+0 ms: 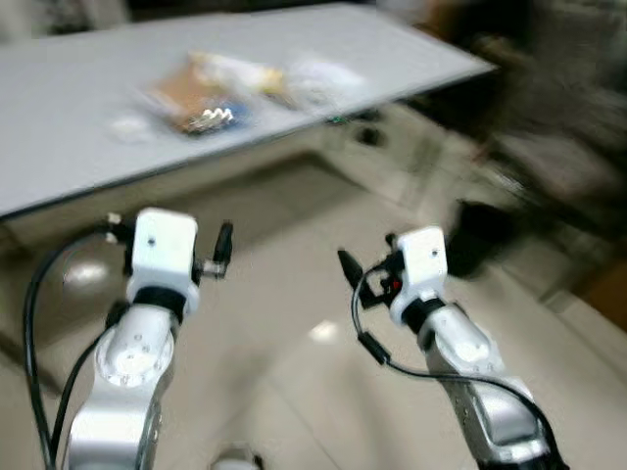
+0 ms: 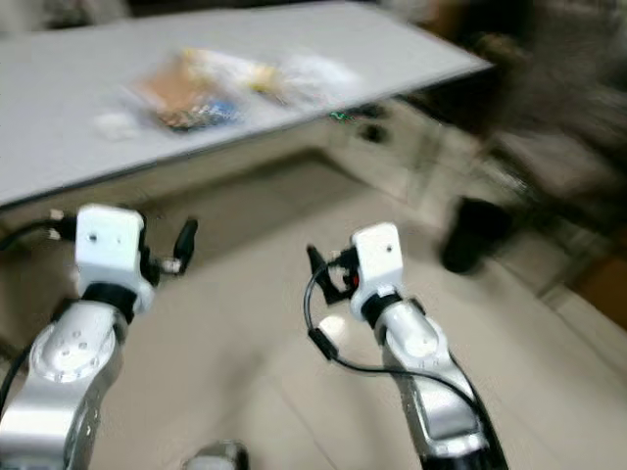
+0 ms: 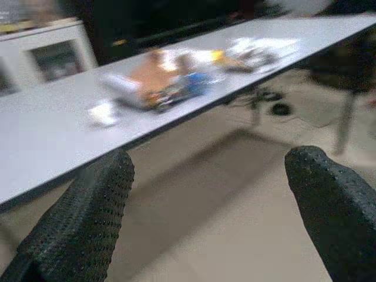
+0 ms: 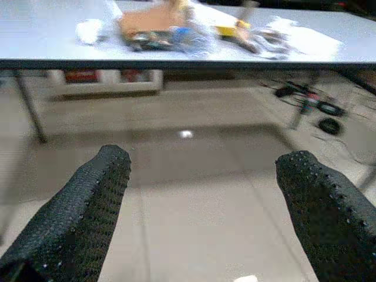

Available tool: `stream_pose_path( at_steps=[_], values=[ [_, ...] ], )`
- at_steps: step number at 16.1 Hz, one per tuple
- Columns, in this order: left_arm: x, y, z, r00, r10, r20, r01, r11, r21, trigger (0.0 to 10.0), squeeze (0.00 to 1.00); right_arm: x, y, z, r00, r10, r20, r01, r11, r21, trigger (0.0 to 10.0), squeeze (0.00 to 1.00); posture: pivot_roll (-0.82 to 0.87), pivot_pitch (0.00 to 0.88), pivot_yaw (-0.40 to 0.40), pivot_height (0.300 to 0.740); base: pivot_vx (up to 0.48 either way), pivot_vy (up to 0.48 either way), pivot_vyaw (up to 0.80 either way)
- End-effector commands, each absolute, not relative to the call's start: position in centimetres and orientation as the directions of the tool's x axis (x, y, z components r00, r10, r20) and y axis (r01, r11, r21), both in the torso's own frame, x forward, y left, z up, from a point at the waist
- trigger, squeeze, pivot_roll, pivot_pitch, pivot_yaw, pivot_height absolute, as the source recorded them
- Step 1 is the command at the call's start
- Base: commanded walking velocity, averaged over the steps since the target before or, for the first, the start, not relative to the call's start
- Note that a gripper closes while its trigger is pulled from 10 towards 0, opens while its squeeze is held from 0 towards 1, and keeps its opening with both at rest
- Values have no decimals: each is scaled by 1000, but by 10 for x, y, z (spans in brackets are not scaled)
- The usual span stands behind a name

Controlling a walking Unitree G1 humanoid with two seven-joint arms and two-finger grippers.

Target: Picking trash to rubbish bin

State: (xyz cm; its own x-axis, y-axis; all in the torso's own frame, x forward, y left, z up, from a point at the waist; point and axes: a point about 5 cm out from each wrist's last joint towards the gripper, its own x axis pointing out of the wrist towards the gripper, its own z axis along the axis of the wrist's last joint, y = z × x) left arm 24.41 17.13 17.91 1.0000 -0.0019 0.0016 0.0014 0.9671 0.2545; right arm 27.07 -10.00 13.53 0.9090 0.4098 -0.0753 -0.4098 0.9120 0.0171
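A pile of trash [image 1: 211,98], with a brown wrapper, blue and yellow packets and clear plastic, lies on a long grey table [image 1: 69,147] ahead. A small white crumpled scrap [image 1: 127,125] sits just left of the pile. Both arms are raised over the floor, short of the table. The left gripper [image 3: 211,170] is open with nothing between its black fingers [image 3: 88,217], and it points at the pile. The right gripper [image 4: 205,170] is also open and empty, aimed under the table's edge. The head views are blurred.
A dark bin-like object [image 1: 480,235] stands on the floor to the right, beyond the right arm. Cables and small black items [image 4: 311,100] lie under the table's right end. A white cabinet [image 3: 53,53] stands behind the table. Pale tiled floor [image 1: 294,294] lies between me and the table.
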Motion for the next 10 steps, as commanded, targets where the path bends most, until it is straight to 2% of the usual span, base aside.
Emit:
stream_pose_path(
  at_steps=[1,5,10],
  values=[
    [247,169,182,1000,-7,6,5,965,261,10000,0,273,-104,138,918,393,-57,-393,920,9,10000,0,37,74,-86,740,334,0,494],
    [251,171,183,1000,-7,4,6,962,274,10000,0,275,-105,141,924,380,-40,-380,925,7,10000,0,37,67,-83,740,337,0,483],
    [246,172,156,998,-4,-69,23,958,287,10000,0,286,-124,154,956,289,54,-288,957,-23,10000,0,23,52,-78,740,340,0,0]
  ],
)
